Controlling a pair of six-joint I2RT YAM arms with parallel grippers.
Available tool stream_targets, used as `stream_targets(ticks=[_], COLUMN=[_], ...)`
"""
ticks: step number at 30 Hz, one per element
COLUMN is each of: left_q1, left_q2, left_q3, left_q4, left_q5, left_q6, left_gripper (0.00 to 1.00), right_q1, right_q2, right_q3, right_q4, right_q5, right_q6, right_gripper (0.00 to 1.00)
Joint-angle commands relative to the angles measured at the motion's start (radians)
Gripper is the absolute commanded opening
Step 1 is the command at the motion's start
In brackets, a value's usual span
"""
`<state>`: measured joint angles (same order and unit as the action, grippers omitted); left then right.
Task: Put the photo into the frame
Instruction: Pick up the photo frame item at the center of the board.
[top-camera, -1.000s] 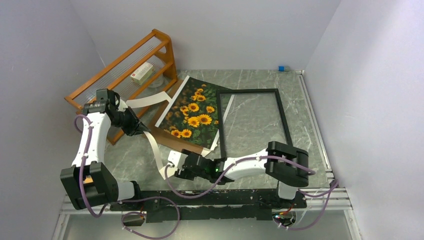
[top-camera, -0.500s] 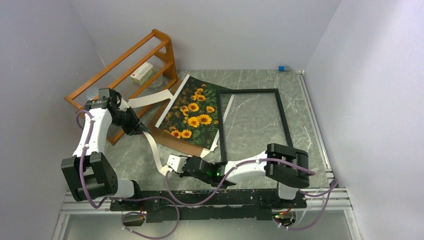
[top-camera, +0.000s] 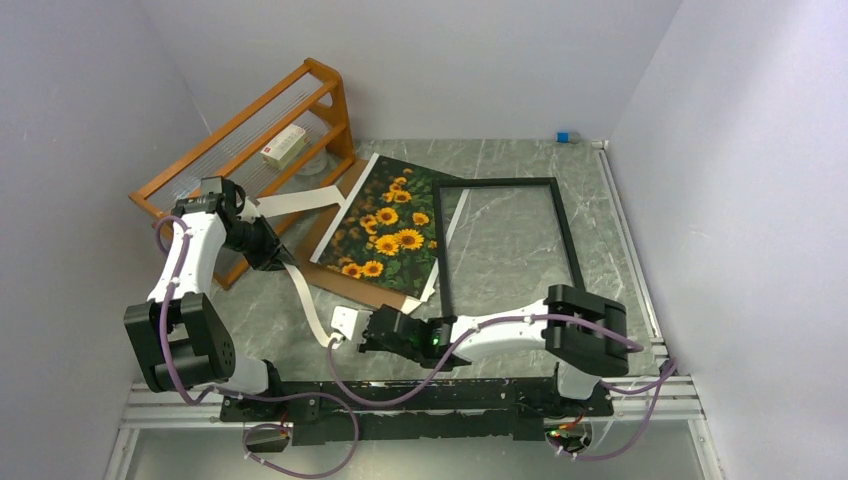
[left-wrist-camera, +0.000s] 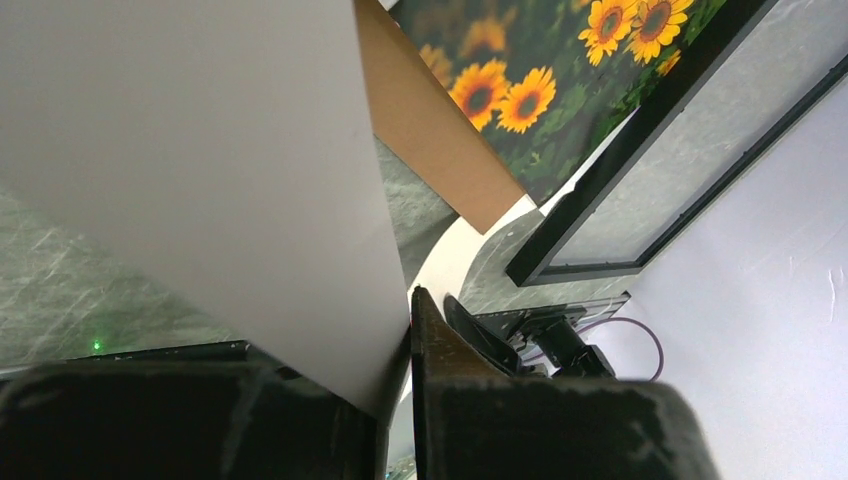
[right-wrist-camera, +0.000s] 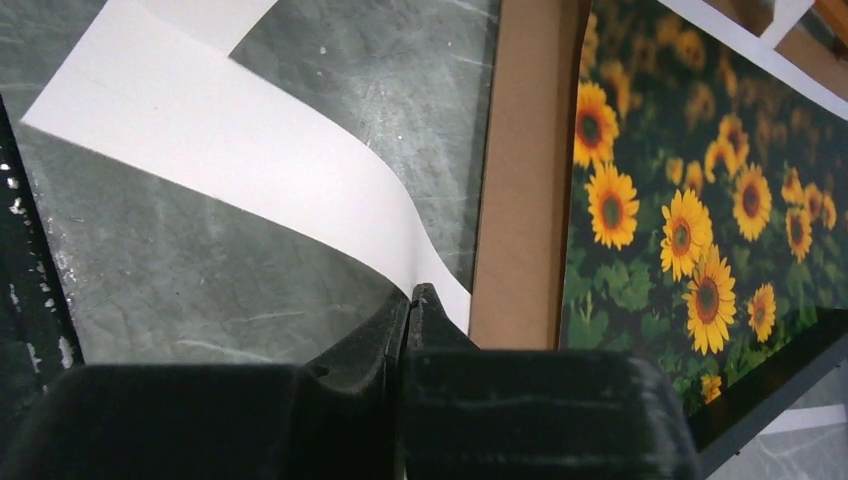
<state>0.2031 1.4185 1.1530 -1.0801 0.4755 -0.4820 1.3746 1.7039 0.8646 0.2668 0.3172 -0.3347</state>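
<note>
Right pincer (right-wrist-camera: 410, 296) has closed on the white mat (right-wrist-camera: 250, 170); left pincer (left-wrist-camera: 400, 345) grips it.

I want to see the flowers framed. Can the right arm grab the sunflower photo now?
Probably not yet: the right gripper is shut on the white mat, though the sunflower photo lies close beside it, face up.

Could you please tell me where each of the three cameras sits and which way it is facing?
Top external: above and behind the robot, looking down on the table; left arm, right arm, frame and photo all show.
Left wrist: behind the left gripper, facing past the white mat toward photo and frame.
Right wrist: low behind the right gripper, facing mat and photo.
Shared: both wrist views show the mat and photo.
</note>
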Motion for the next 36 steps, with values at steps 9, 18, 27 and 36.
stream_targets(ticks=[9,18,27,36], left_q1=[-0.002,-0.002,-0.002,-0.001], left_q2=[-0.029,-0.057,-0.102,-0.166], left_q3=[0.034,0.035,0.076,0.202], left_q4=[-0.015,-0.040,-0.103,-0.191], left_q5=[0.033,0.078,0.153,-0.045], left_q6=[0.034,0.030,0.022,-0.018], left_gripper=[0.21,0.21,0.20,0.15], right_q1=[-0.024,-0.048,-0.076,-0.110], right_q2=[-0.207,-0.257,-0.299,-0.312], right_q3=[0.135,0.201,0.318,0.420], right_q4=[-0.193,-0.313,-0.446,-0.511], right_q5=[-0.102,-0.189,-0.270,-0.410], right_q6=[0.111,0.129,0.143,0.172], right_gripper=[0.00,0.00,0.00,0.00])
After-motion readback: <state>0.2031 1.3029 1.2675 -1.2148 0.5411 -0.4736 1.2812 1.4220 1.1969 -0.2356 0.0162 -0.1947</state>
